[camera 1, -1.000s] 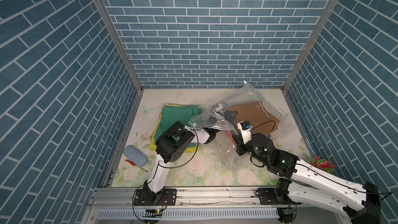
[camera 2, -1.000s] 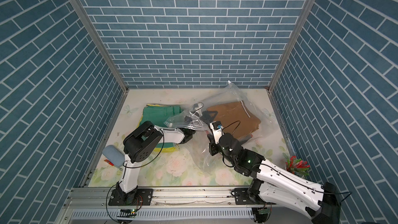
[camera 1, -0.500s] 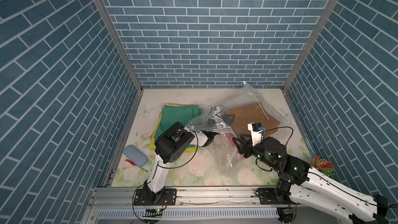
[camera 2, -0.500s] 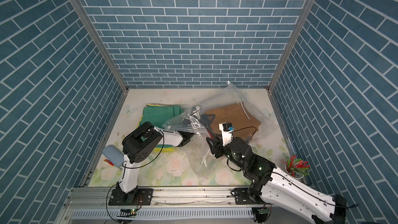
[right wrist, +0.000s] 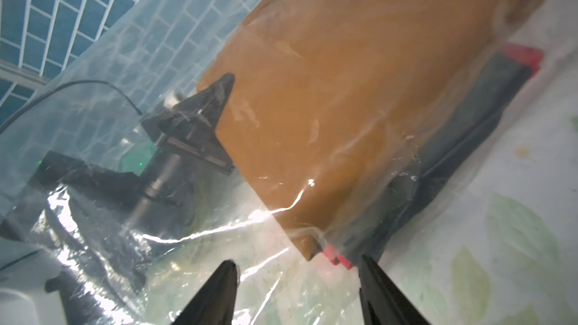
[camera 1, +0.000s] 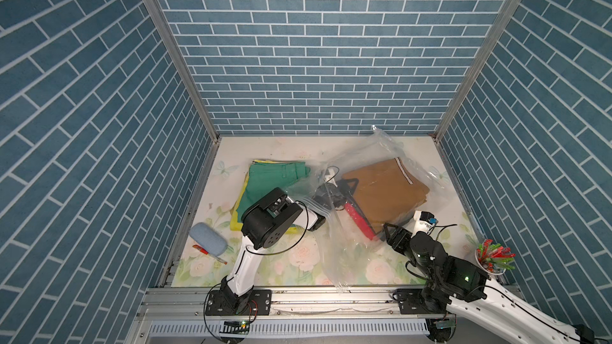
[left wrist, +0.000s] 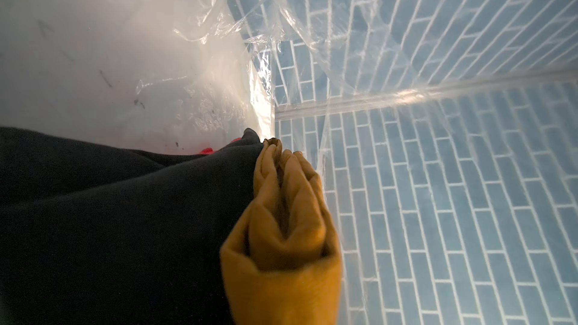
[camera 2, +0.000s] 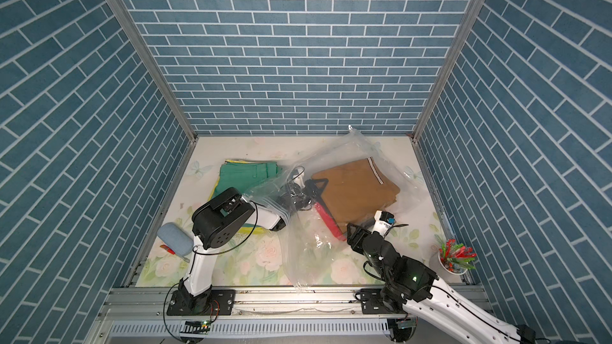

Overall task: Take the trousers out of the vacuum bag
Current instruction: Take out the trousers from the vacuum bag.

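The vacuum bag (camera 1: 334,249) lies crumpled across the middle of the table, with mustard-brown trousers (camera 1: 387,190) inside it on top of red trousers (camera 1: 359,223) and black ones (left wrist: 109,220). My left gripper (camera 1: 346,186) reaches inside the bag and is shut on the left edge of the mustard-brown trousers (left wrist: 281,245), which bunch up right at its wrist camera and hide the jaws. My right gripper (right wrist: 297,268) hangs open just outside the bag's near right corner, with only plastic between its fingertips (right wrist: 228,276). Green trousers (camera 1: 271,183) lie outside the bag, stacked on lime-yellow ones (camera 1: 236,223).
A grey-blue oval case (camera 1: 208,238) and a red pen (camera 1: 209,253) lie at the front left. A white cup of coloured clips (camera 1: 493,258) stands at the front right. Brick-patterned walls close in the table on three sides.
My right gripper has opened, let go of the bag and drawn back to the right. The bag's front has sagged. The left arm has stayed put inside the bag.
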Controlling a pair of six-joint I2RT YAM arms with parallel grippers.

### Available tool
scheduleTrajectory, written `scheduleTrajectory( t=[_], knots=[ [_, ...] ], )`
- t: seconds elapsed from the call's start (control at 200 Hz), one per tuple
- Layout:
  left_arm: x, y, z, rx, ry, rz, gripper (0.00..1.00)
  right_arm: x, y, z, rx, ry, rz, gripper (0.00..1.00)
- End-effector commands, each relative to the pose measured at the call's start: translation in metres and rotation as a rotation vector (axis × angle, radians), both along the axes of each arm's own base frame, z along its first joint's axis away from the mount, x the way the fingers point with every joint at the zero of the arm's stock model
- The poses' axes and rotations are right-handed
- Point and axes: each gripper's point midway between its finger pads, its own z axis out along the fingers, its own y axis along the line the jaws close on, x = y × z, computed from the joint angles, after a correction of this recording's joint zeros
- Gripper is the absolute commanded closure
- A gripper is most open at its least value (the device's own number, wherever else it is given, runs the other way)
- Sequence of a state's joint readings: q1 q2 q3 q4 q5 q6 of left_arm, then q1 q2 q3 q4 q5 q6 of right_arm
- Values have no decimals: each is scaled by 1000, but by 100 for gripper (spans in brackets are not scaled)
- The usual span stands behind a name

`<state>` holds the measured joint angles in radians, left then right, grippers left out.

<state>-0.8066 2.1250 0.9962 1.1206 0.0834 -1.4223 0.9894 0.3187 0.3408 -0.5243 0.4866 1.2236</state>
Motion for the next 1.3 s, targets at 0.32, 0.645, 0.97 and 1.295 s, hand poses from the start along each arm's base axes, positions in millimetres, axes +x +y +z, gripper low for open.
scheduleTrajectory(
  t=[0.32, 0.645, 0.97, 1.295],
  knots=[
    [-15, -1, -11, -22, 7, -40, 100, 0, -42, -46, 36, 91, -254, 40],
    [-18, 0, -12, -27, 13, -48, 100, 9, -21, -59, 119, 75, -193, 49],
    [-19, -1, -13, -21, 20, -54, 100, 20, -10, -71, 202, 92, -144, 57],
    [-18, -1, -13, -4, 24, -51, 100, 14, -16, -69, 94, 211, -135, 57]
  ],
)
